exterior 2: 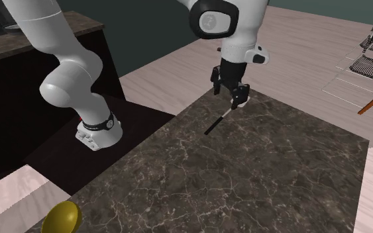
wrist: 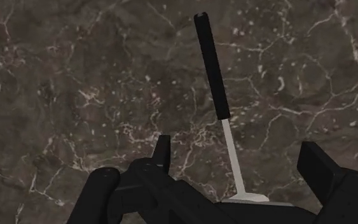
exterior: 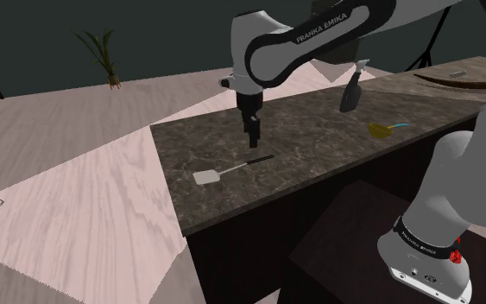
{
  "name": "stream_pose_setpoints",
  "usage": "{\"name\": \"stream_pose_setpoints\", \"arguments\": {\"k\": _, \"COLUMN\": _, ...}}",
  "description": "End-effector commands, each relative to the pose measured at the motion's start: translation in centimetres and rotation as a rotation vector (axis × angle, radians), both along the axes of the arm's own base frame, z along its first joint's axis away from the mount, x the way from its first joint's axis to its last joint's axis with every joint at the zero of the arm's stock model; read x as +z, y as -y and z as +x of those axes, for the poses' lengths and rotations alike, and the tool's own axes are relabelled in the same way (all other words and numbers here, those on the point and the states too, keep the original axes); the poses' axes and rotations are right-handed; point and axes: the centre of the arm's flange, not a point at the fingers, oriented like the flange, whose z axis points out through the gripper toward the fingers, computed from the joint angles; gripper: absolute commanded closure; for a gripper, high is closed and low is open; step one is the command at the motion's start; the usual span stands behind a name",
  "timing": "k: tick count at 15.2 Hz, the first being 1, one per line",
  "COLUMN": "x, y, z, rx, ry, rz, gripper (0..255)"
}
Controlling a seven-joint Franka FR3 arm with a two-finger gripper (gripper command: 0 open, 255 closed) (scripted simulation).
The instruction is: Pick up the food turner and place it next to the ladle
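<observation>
Wrist view: the gripper (wrist: 237, 151) has its fingers (wrist: 162, 147) spread wide. The food turner's (wrist: 212, 70) pale shaft runs between them, touched by neither. The turner lies flat on the dark marble countertop (exterior 2: 277, 172), close to its end edge, blade toward that edge.

Food turner (exterior: 232, 170) on countertop (exterior: 318, 151), beneath jaws

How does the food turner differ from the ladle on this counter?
The food turner has a flat pale blade and thin black handle; the ladle has a rounded yellow bowl and blue handle. The turner lies under the open black pincer; the ladle lies apart, toward the shoulder view's right. Both rest on the dark marbled counter.
</observation>
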Motion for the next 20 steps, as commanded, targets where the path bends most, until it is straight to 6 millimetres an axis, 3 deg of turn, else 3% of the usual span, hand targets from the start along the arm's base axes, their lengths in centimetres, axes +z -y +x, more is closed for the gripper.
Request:
{"name": "stream_pose_setpoints", "arguments": {"k": 1, "x": -1.7, "y": -1.8, "z": 0.9, "rx": 0.107, "ry": -0.007, "rz": -0.011, "gripper": 0}}
{"name": "stream_pose_setpoints", "arguments": {"k": 5, "x": -4.6, "y": -5.3, "z": 1.6, "rx": 0.278, "ry": -0.019, "rz": -0.029, "gripper": 0}}
{"name": "stream_pose_setpoints", "arguments": {"k": 12, "x": -8.6, "y": -5.0, "z": 1.5, "rx": 0.278, "ry": -0.019, "rz": -0.029, "gripper": 0}}
{"name": "stream_pose_setpoints", "arguments": {"k": 20, "x": -8.6, "y": -5.0, "z": 1.5, "rx": 0.278, "ry": -0.019, "rz": -0.029, "gripper": 0}}
